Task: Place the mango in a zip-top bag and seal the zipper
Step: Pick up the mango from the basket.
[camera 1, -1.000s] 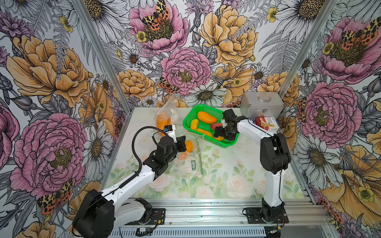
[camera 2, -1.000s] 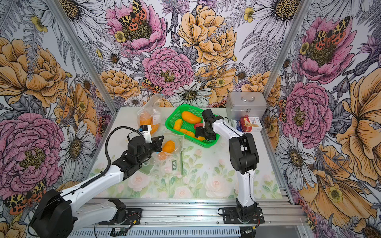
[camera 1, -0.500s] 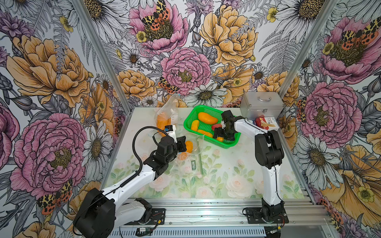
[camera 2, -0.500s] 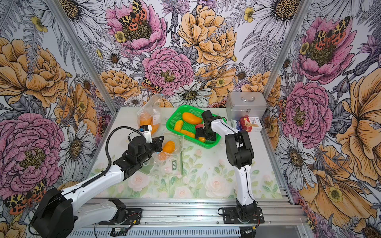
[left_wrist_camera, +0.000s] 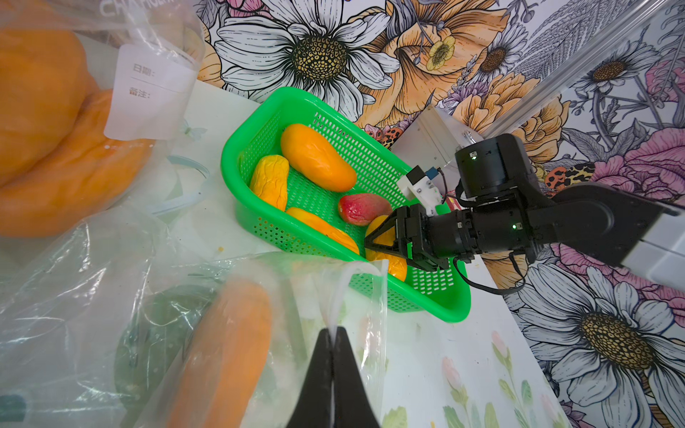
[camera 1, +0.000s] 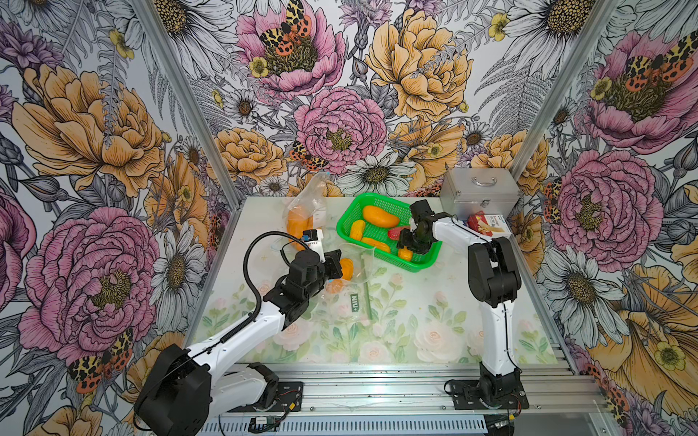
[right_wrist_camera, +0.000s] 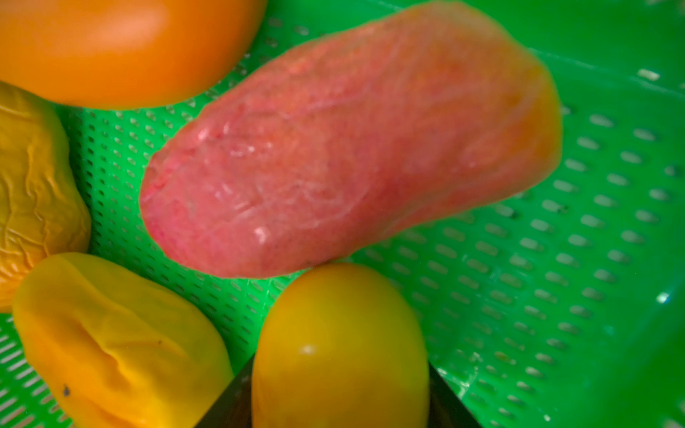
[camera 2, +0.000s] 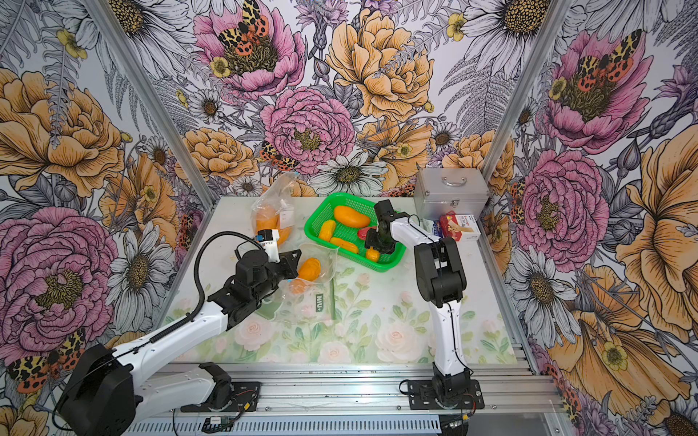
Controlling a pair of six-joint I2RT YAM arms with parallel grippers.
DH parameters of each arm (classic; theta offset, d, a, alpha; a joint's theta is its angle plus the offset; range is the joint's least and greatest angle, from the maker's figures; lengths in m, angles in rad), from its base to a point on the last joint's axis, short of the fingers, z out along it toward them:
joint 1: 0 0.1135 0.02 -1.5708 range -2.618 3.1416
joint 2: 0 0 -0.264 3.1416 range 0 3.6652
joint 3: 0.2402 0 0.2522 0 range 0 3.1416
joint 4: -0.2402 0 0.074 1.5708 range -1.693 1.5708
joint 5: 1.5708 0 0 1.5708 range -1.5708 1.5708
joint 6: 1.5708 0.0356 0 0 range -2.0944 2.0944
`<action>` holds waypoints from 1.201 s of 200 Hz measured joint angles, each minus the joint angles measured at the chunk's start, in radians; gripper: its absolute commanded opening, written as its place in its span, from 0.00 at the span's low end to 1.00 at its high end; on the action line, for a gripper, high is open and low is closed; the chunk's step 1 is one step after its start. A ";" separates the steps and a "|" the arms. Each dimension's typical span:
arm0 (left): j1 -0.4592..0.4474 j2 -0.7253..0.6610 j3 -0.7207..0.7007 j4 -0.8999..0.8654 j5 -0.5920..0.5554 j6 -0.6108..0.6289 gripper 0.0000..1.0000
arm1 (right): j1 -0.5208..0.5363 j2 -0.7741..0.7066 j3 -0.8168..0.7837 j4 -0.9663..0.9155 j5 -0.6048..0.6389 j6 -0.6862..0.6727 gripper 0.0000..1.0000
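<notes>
Between R gripper (right_wrist_camera: 339, 367) jaws: yellow mango (right_wrist_camera: 339, 333); in green basket (right_wrist_camera: 556, 259)

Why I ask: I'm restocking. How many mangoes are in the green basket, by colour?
Red mango: 1
Yellow-to-orange mangoes: 4, including the yellow mango between the fingers of the right hand
Total: 5

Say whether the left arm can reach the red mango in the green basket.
Probably not: the left tool is shut on the clear zip-top bag's rim, and the right tool, gripping a yellow mango, crowds the red mango in the green plastic basket.
</notes>
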 measured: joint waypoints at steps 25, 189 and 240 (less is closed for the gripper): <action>0.000 0.000 0.000 0.000 0.001 0.000 0.00 | 0.000 -0.007 -0.001 0.005 0.002 -0.002 0.32; -0.006 0.028 0.000 0.001 0.036 -0.016 0.00 | 0.357 -0.753 -0.698 0.581 0.045 0.216 0.29; -0.016 0.029 0.000 0.001 0.038 -0.023 0.00 | 0.427 -0.593 -0.657 0.747 0.045 0.286 0.31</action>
